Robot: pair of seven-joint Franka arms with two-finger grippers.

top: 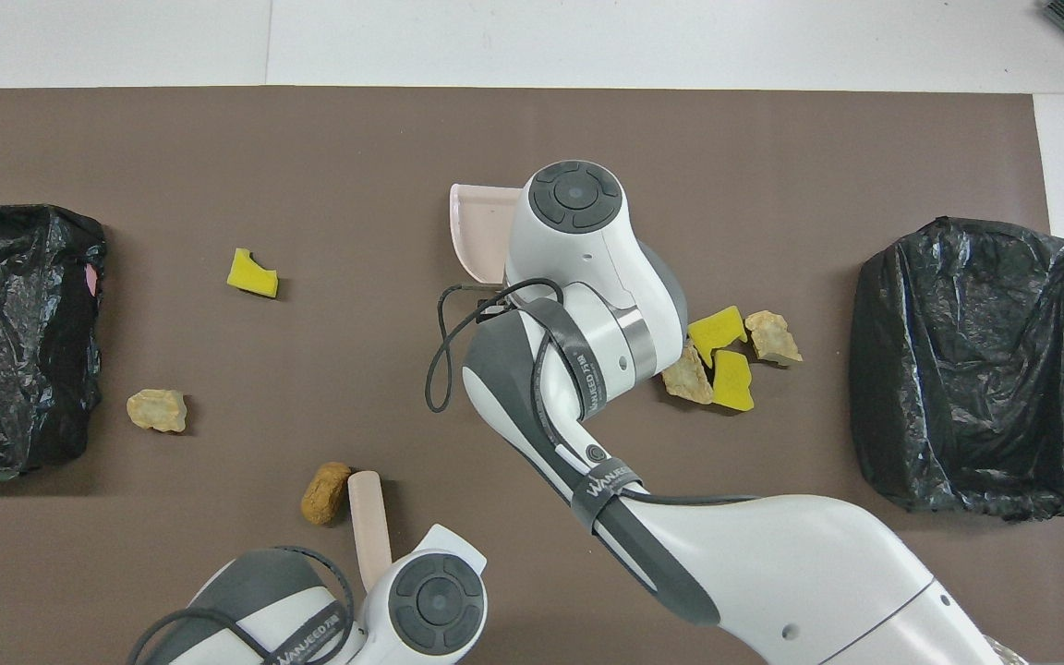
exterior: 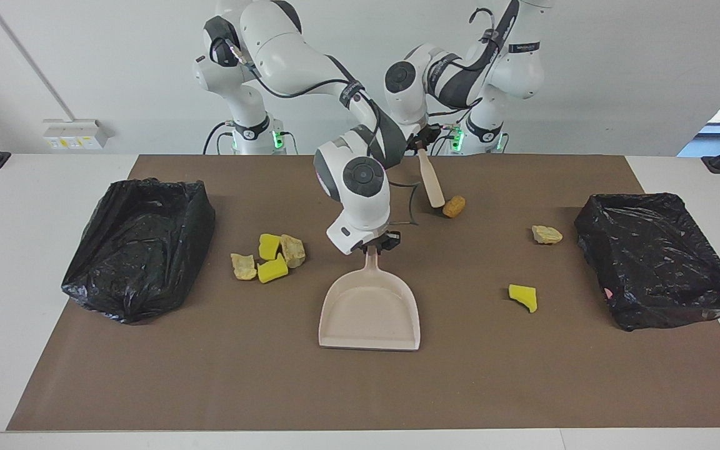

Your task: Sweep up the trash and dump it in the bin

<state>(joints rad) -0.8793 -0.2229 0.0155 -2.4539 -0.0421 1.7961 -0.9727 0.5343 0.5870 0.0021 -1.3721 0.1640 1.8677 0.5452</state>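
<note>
No trash (exterior: 270, 257) binned yet: all seven scraps left loose on the worktop (exterior: 522, 387), dustpan (exterior: 370, 307) gripped by right end effector (exterior: 377, 245), brush (exterior: 429, 180) gripped by left end effector (exterior: 421, 142) beside the orange-brown lump (exterior: 454, 205).

Yellow and tan trash (exterior: 271, 257), beige dustpan (exterior: 369, 312), seemingly plain brown mat (exterior: 360, 387)

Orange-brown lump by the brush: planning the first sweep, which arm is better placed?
Left. Its pincer holds the brush right beside the orange-brown lump; the right pincer holds the dustpan.
</note>
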